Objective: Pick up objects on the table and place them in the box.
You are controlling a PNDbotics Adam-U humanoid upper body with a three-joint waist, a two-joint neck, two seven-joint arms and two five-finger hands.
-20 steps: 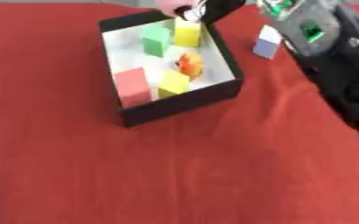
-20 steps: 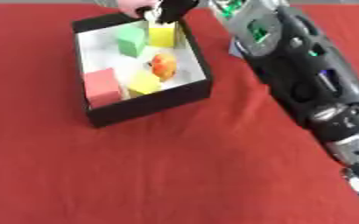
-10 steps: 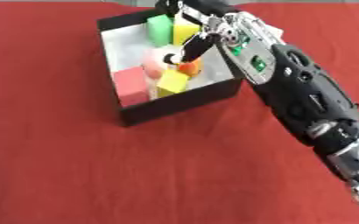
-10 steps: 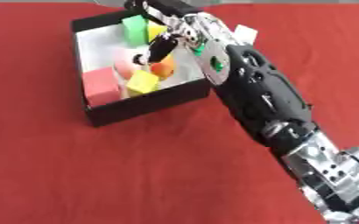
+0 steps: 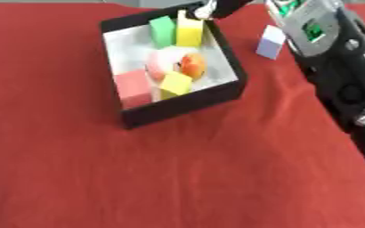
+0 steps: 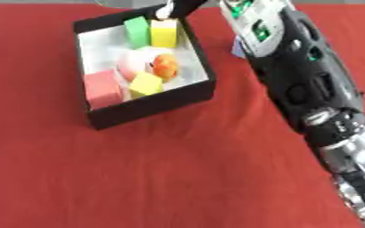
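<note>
Your right hand (image 5: 209, 7) sits over the far rim of the box (image 5: 187, 100), its blocks (image 5: 175, 84) nearer you, one block (image 5: 269, 42) lying outside to its right.

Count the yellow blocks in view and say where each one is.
2. One yellow block stands at the box's far wall beside the green block; another lies near its front.

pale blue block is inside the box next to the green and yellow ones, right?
Not quite. The pale blue block is not inside the box; it sits on the red cloth outside it, on the box's right, as the left eye view shows. The green block and yellow block do stand side by side inside, at the far end.
</note>
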